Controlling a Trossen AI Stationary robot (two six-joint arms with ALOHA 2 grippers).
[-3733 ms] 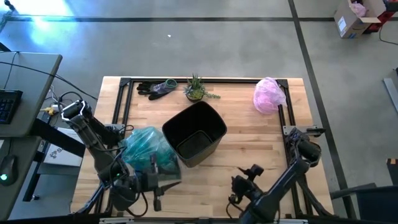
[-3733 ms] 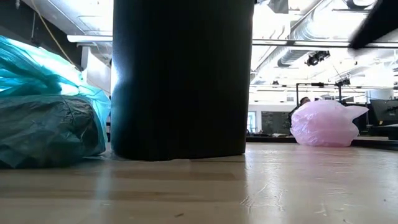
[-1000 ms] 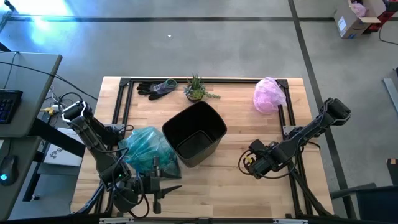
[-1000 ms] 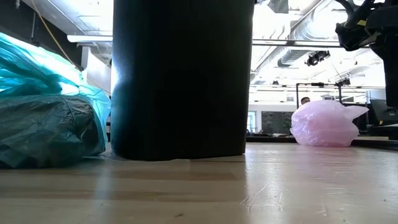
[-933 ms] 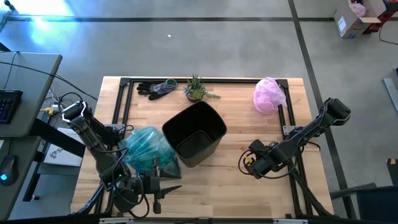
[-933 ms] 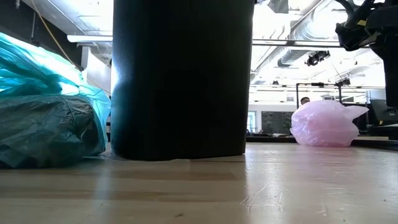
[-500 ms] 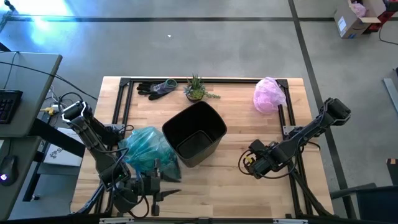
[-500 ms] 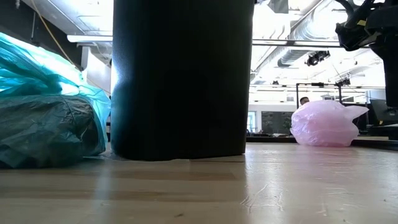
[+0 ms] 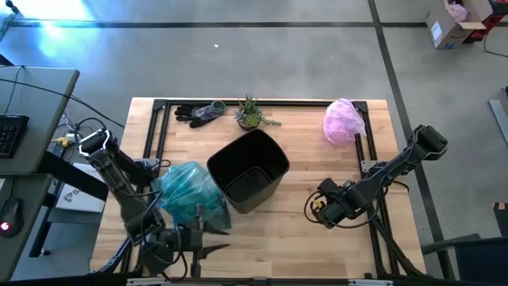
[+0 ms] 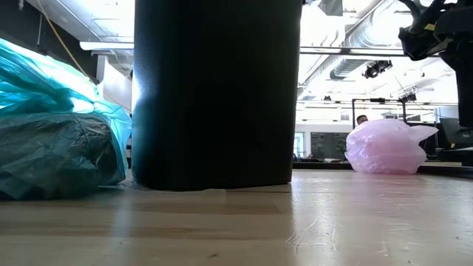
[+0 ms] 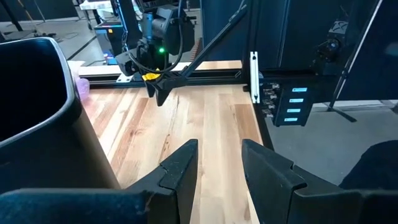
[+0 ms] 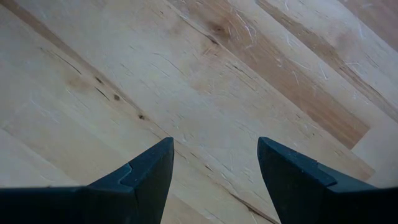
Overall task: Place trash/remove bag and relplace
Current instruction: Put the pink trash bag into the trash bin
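The teal bag (image 9: 189, 191) lies bunched on the table, its bottom (image 10: 52, 148) on the wood, beside the left wall of the black bin (image 9: 248, 171). The bin stands upright on the table (image 10: 216, 92). No loose trash is in view. My left gripper (image 9: 208, 243) hangs near the table's front edge, just on the near side of the bag. It points level toward the right, open (image 11: 219, 163), with nothing between its fingers. My right gripper (image 9: 324, 208) hangs right of the bin and points down at bare wood, open (image 12: 214, 162).
Dark gloves (image 9: 200, 112) and a small green plant (image 9: 252, 113) lie at the far edge. A pale pink bag (image 9: 343, 121) sits at the far right corner. A black rail frame (image 9: 155, 131) runs round the table. Bare wood (image 9: 270, 230) lies between the two grippers.
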